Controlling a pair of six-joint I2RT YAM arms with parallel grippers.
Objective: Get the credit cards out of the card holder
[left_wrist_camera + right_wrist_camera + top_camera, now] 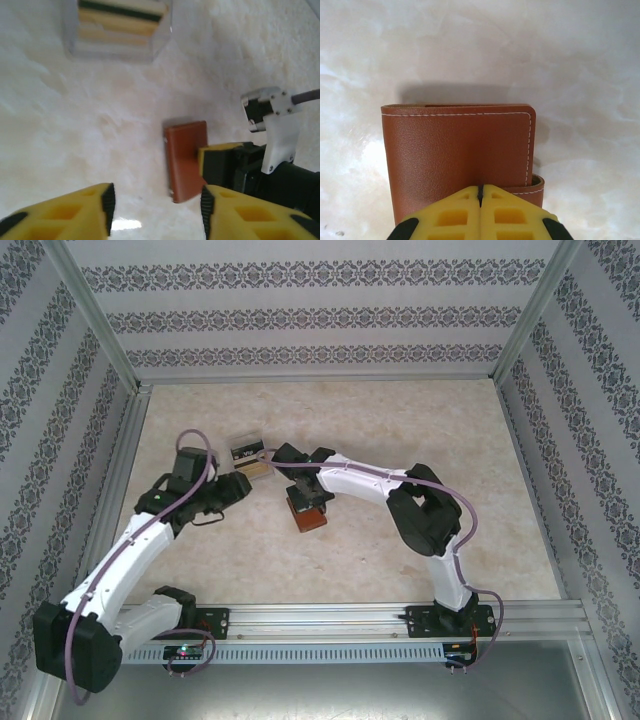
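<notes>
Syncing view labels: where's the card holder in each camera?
Top external: card holder centre table, under the right pincer.
Left wrist: card holder lower centre-right, beside that pincer.
Right wrist: card holder mid-frame, just above the right pincer.
Shared landmark: the right pincer.

Card holder (pixel 455 150) partly behind end effector (pixel 480 190)

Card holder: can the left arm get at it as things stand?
Probably yes. The left gripper is open and faces the card holder, with bare table between them. The right gripper, shut at one edge of the holder, crowds that side, so the opposite edge looks freer.
</notes>
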